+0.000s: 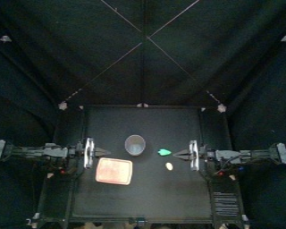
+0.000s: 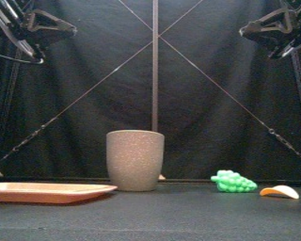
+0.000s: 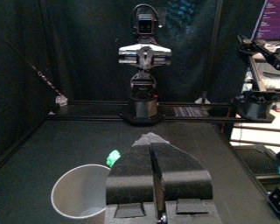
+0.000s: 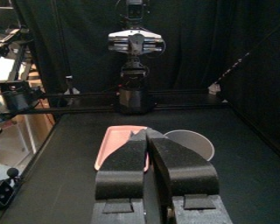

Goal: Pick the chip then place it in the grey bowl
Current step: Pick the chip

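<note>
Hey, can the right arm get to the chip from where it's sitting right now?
Probably yes. The chip lies in the open on the table near the right gripper, with nothing between them. The green toy sits just behind it, apart.

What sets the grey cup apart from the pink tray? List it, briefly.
1. The grey cup stands tall and upright; the pink tray lies flat and low.
2. The cup is speckled grey; the tray is plain pink.
3. From above, the cup is round and the tray rectangular.
4. The cup stands further back; the tray lies nearer the front, toward the left arm's side.
Both rest on the table and look empty.
</note>
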